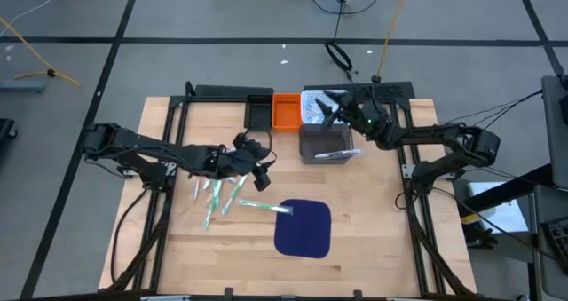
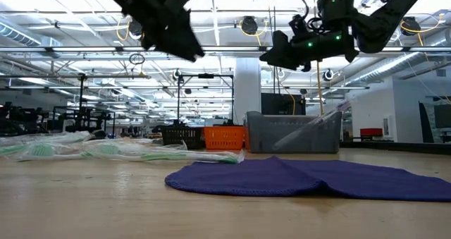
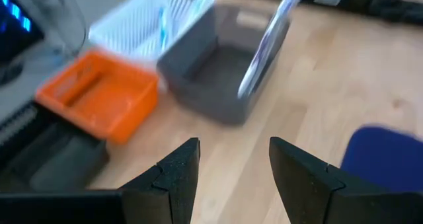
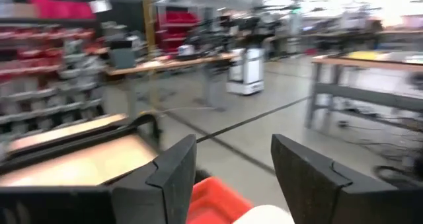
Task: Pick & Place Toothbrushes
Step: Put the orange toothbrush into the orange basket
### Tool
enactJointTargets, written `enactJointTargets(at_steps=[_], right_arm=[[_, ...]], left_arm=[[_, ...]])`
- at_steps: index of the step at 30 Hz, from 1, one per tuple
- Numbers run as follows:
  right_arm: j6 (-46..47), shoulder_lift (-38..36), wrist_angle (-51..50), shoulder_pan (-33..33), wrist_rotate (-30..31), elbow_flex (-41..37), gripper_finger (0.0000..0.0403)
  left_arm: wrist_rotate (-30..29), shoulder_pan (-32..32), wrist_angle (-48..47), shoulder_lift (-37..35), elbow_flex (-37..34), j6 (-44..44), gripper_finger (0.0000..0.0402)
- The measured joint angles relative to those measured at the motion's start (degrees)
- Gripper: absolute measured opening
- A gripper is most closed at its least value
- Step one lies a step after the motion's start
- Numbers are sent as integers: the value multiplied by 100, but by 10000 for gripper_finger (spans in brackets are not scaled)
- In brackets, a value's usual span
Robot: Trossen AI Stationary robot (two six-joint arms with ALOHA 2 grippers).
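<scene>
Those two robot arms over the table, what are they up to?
They are sorting toothbrushes into bins. The right gripper is raised over the bins at the table's far edge, open and empty, and one wrapped toothbrush leans across the rim of the grey bin. The left gripper hovers open and empty near the toothbrush pile left on the wood beside the blue mat. Several toothbrushes remain to be moved.
</scene>
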Motion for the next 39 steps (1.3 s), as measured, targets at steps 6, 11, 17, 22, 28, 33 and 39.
enactJointTargets(at_steps=[6,11,17,22,28,33,39], right_arm=[[154,0,-234,410,-978,0,191],[152,2,-329,784,-1319,1,188],[144,2,-343,1133,-1317,0,184],[-31,2,-343,1300,-1314,0,186],[-43,2,-343,1364,-1313,0,187],[-22,2,-343,1358,-1313,0,186],[-22,2,-343,1358,-1313,2,181]], left_arm=[[-1,0,-1259,0,0,-1125,186],[15,0,-2384,0,0,-2511,186],[100,0,-3783,0,0,-3965,186],[310,6,-3938,0,-78,-4291,186],[616,109,-3786,2,-605,-4560,186],[950,276,-3767,4,-1013,-4856,186],[1114,352,-2978,4,-1425,-4670,186]])
